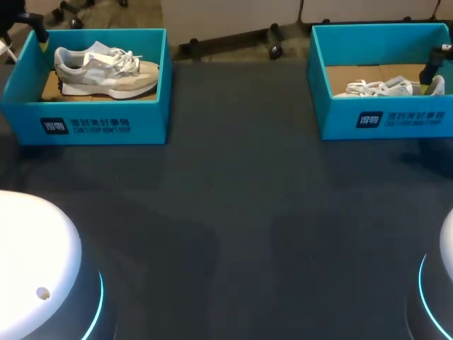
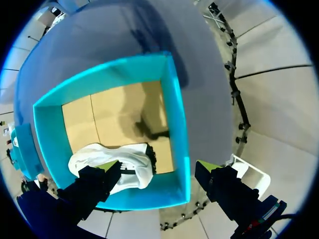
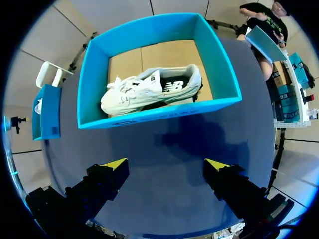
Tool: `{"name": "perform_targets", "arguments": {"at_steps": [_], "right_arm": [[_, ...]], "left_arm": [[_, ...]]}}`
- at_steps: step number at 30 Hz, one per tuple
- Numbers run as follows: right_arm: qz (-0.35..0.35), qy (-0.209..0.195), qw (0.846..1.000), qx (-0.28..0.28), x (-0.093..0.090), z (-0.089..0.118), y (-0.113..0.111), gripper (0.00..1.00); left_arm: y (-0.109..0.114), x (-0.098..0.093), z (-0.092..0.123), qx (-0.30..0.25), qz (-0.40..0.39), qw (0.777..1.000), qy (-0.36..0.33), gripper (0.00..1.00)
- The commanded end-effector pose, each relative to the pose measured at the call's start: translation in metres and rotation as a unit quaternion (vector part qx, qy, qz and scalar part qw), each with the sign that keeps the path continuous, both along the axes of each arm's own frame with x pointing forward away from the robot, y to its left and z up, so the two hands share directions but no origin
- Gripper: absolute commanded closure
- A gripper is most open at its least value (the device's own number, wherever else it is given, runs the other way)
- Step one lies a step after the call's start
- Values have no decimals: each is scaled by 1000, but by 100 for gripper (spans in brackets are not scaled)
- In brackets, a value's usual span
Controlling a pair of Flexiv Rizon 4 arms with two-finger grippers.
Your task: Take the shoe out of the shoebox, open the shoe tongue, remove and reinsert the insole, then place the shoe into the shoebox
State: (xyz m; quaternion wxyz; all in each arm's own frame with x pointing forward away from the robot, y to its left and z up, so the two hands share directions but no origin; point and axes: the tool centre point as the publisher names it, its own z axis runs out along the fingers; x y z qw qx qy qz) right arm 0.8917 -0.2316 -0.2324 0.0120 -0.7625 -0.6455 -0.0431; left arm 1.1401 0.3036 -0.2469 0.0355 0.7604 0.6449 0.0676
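Shoebox of teal cardboard [image 1: 106,124] sat far left, holding a beige-and-grey sneaker [image 1: 106,71]; its twin box [image 1: 382,120], far right, held a white sneaker [image 1: 379,88].

And the claws?

Both released: left gripper [image 2: 157,165] spanning a box wall, right gripper [image 3: 167,163] short of its box. Pinching the collar, lifting straight up, looked wisest. The right shoe's insole was visible; a wall masked half the white sneaker.

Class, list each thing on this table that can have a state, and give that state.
Left box, open, no lid.
Right box, open, no lid.
Beige shoe, in left box, upright, laced.
White shoe, in right box, laced.
Left gripper, open, astride left box's wall.
Right gripper, open, empty, above the table.
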Motion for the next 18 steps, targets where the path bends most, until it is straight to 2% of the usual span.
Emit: {"name": "perform_targets", "arguments": {"at_steps": [1, 8, 18], "right_arm": [[0, 0, 1000, 0, 0, 0, 0, 0], [0, 0, 1000, 0, 0, 0, 0, 0], [0, 0, 1000, 0, 0, 0, 0, 0]], "left_arm": [[0, 31, -16, 3, -2, 1000, 2, 0], [-7, 52, -34, 11, -6, 1000, 3, 0], [-16, 64, -52, 15, -1, 1000, 9, 0]]}}
